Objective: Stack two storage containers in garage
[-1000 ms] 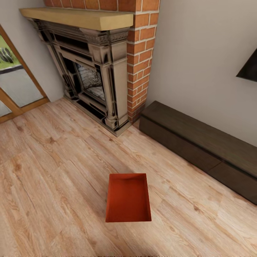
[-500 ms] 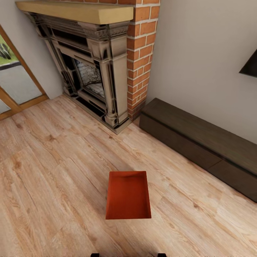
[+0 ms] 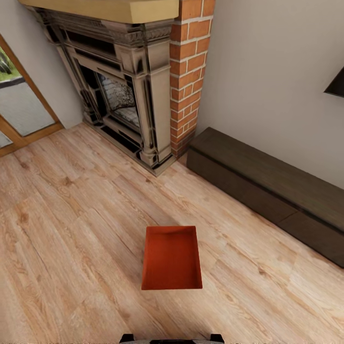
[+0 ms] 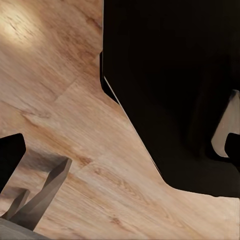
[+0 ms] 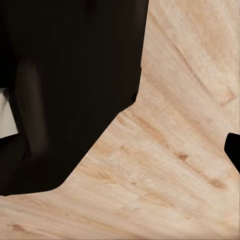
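Near: left gripper [image 4: 30, 192] fingers, state cannot be told; right gripper likewise undetermined | Mid: storage container [image 3: 171, 258] open-topped, resting on wood-plank floor [image 3: 71, 229], centre-near | Handling judged: light, rigid, thin-walled, smooth; grip opposite long rims with both arms | Far: fireplace [image 3: 126, 91], low cabinet [image 3: 267, 191] right.

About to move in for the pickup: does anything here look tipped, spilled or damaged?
Nothing stands out. One orange-red storage container sits upright, open side up and empty, flat on the wood-plank floor, away from the fireplace and the dark low cabinet.
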Tool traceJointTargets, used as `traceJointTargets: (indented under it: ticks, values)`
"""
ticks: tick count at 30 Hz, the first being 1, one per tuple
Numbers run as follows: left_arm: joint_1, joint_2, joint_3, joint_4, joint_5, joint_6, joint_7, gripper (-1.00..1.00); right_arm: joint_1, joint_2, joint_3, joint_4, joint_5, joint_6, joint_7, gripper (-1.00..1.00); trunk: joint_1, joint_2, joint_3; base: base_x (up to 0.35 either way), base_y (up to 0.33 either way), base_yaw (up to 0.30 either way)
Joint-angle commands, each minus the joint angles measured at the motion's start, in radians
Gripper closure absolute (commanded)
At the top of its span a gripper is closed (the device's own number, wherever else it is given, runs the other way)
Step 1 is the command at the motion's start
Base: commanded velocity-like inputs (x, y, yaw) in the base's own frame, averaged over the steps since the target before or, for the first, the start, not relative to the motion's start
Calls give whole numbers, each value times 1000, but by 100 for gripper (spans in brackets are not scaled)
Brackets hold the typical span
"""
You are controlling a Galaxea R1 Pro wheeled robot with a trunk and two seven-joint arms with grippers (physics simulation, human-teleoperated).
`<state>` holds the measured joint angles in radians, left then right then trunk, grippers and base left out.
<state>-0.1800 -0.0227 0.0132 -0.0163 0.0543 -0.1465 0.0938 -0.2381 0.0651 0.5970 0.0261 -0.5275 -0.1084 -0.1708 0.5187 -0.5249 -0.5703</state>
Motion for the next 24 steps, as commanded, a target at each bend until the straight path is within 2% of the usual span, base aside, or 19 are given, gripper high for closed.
traceJointTargets:
  ticks: [1, 24]
  values:
    - [-1, 0, 1, 1, 6, -4, 1, -100, 0, 1, 8, 3, -9, -5, -1, -100, 0, -1, -3, 0, 0, 0]
    - [0, 0, 1, 1, 6, -4, 1, -100, 0, 0, 8, 3, -9, -5, -1, -100, 0, -1, -38, 0, 0, 0]
